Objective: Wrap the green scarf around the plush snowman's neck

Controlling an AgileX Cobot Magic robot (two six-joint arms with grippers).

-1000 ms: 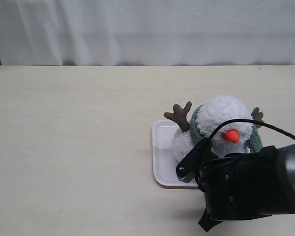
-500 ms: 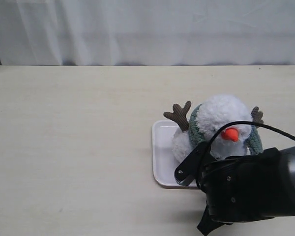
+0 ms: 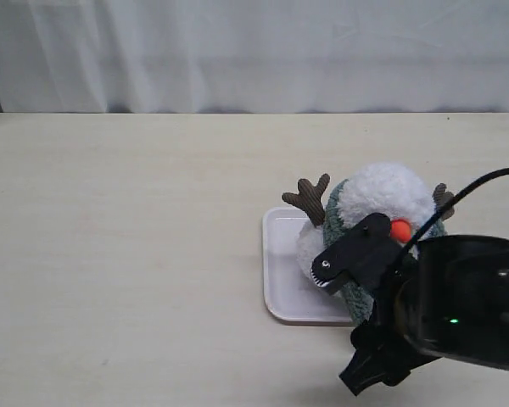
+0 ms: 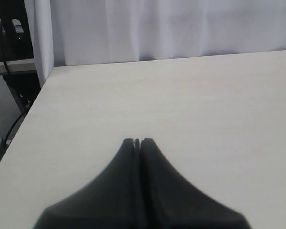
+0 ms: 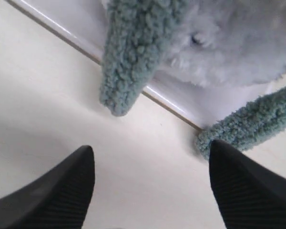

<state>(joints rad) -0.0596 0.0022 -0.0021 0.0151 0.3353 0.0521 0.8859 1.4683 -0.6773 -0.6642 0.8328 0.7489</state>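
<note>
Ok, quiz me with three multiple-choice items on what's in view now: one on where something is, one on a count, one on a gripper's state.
1. Where does the plush snowman sit?
A) on the white tray
B) on a chair
C) on the floor

2. How many ends of the green scarf show in the right wrist view?
A) one
B) two
C) four

3. How is the right gripper?
A) shut on the scarf
B) shut on nothing
C) open, holding nothing

Answers:
1 A: in the exterior view its body rests on the tray.
2 B: two fuzzy ends show near the tray's edge.
3 C: its fingers stand wide apart above the table, with nothing between them.
</note>
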